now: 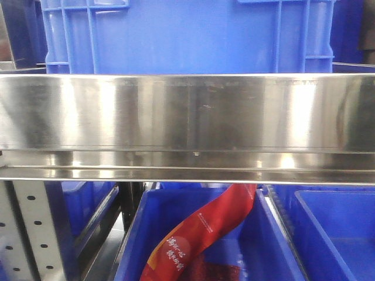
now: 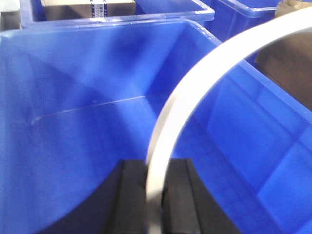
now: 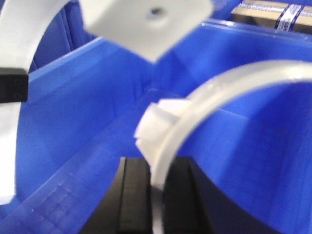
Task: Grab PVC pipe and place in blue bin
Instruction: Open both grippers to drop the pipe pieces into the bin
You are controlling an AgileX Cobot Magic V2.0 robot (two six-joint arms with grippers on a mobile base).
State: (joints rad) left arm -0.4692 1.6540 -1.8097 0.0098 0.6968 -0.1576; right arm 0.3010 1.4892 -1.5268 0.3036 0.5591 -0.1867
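In the right wrist view my right gripper (image 3: 160, 161) is shut on the PVC pipe (image 3: 234, 78), a tightly curved white piece with a squared tab (image 3: 153, 124) just above the fingers. It hangs over the inside of the blue bin (image 3: 87, 97). My left gripper (image 2: 155, 163) is shut on a longer white arc (image 2: 195, 87) above the same kind of blue bin (image 2: 73, 122). From the right wrist, that arc (image 3: 14, 29) shows at the left with a black finger (image 3: 10, 85) on it. Its holed end tab (image 3: 146, 22) is at the top. Neither gripper shows in the front view.
Neighbouring blue bins hold cardboard boxes (image 2: 87, 7) (image 3: 268, 14), and a brown box (image 2: 287, 63) sits in the bin to the right. The front view shows a steel shelf rail (image 1: 187, 111), a blue crate (image 1: 187, 35) above it and a red bag (image 1: 205, 228) in a lower bin (image 1: 263, 246).
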